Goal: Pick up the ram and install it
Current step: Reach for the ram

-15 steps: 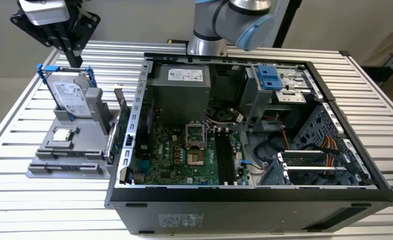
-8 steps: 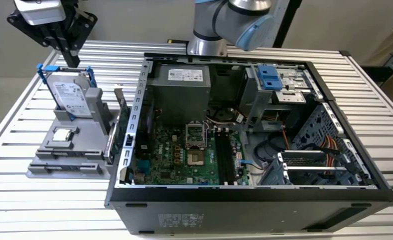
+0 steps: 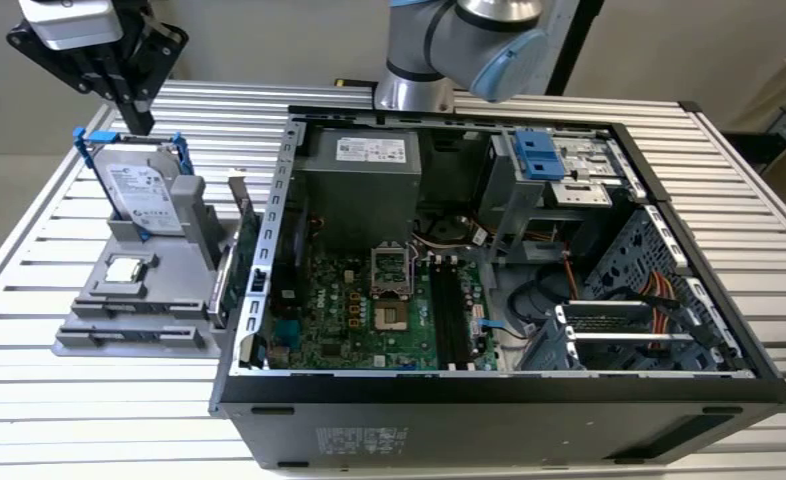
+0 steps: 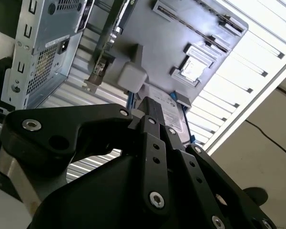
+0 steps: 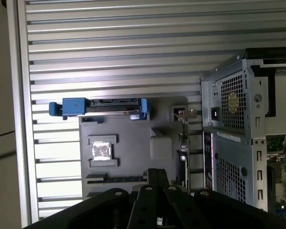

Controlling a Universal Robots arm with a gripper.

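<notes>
- The black fingers are pressed together with nothing between them, and they point straight down.
- In the exterior view their tips hang in the air above the blue-framed hard drive, clear of its top edge.
- That drive stands upright at the back of a grey holder, on the exterior view's left.
- In the first wrist view the closed fingers sit over the holder's near end, right by a long slot.
- There's the ram: a thin dark strip on edge in that long slot of the holder. It's untouched, with nothing gripping it.
- Just beyond the ram's slot, a square silver chip lies flat in its own pocket in the holder.
- We see the same chip in the second wrist view, with the fingers in the foreground.
- A green card with a metal bracket stands on edge between the holder and the computer case.
- The case lies open on its side, and we can see the motherboard inside.
- The long black slots sit on the board's side toward the exterior view's right, well apart from the fingers.
- All of this rests on the slatted metal desk, with the arm rising behind the case.
</notes>
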